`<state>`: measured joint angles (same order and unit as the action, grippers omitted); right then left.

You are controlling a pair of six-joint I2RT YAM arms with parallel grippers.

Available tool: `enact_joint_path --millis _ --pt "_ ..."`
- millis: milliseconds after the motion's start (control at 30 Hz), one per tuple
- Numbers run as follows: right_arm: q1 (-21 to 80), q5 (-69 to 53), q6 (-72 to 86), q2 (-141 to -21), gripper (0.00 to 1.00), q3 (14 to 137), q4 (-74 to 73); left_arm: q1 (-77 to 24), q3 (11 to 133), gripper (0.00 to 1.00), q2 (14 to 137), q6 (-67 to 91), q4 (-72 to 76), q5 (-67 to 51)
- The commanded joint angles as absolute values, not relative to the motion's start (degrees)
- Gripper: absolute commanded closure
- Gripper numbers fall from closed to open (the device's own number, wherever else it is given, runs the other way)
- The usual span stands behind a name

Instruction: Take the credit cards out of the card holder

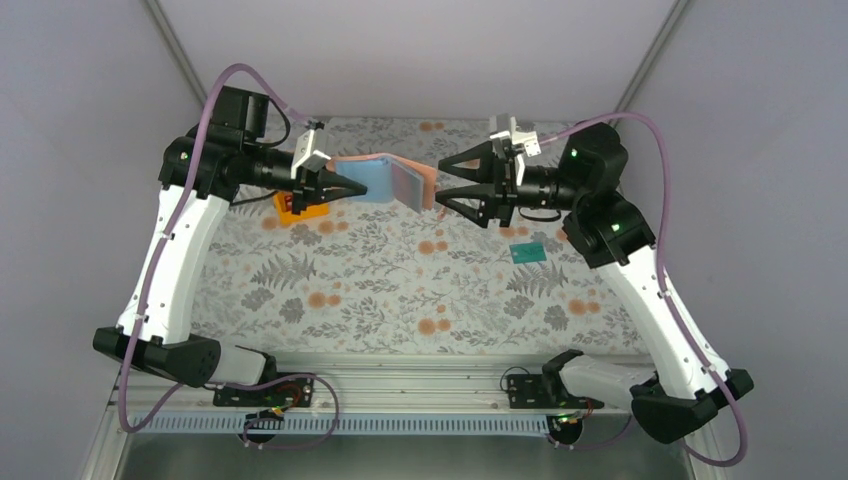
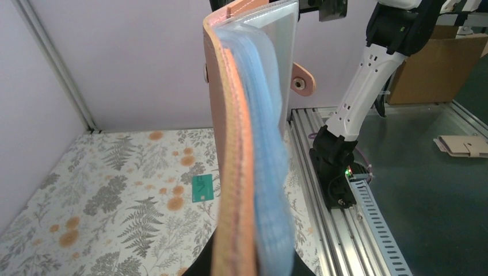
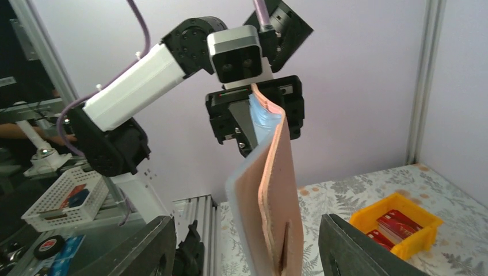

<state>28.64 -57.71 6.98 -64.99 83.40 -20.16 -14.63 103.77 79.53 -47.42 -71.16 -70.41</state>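
1. Top external view: my left gripper (image 1: pixel 350 186) pinches one end of the card holder (image 1: pixel 388 180) and holds it up in the air over the table (image 1: pixel 400 290).
2. The card holder is tan outside and light blue inside. It is open a little, and it sticks out sideways toward my right gripper (image 1: pixel 441 185).
3. My right gripper's fingers are spread wide. The free end of the card holder sits right at the gap between them. I cannot tell if it touches either finger.
4. From my right wrist, the card holder stands on end between my two dark fingers (image 3: pixel 155 247), and my left gripper is clamped on its far end.
5. One teal card (image 1: pixel 526 251) lies flat on the table near my right arm, apart from both grippers.
6. Some red cards (image 3: pixel 394 221) lie in the orange tray (image 3: pixel 423 233), which sits on the table on my left gripper's side.
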Motion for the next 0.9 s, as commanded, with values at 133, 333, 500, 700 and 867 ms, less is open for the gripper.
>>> enact_joint_path --millis 133,333,500,700,867 --pt "32.1 -50.0 5.2 -67.3 0.37 84.0 -21.9 -14.5 105.2 0.98 78.9 -46.0 -68.7 -71.6" --pt "33.2 -50.0 4.4 -69.1 0.38 84.4 -23.0 -14.6 105.2 0.98 78.8 -46.0 -68.7 -71.5" --pt "34.2 -50.1 3.9 -69.9 0.37 84.5 -23.9 -14.5 104.7 0.98 79.0 -45.3 -68.1 -71.3" --pt "37.1 -47.1 5.4 -71.8 0.35 84.9 -21.8 -14.5 104.2 0.98 78.9 -44.6 -67.4 -71.0" --pt "39.4 -40.3 6.6 -73.3 0.32 86.1 -20.5 -14.6 103.5 0.97 78.8 -43.3 -66.3 -70.0"
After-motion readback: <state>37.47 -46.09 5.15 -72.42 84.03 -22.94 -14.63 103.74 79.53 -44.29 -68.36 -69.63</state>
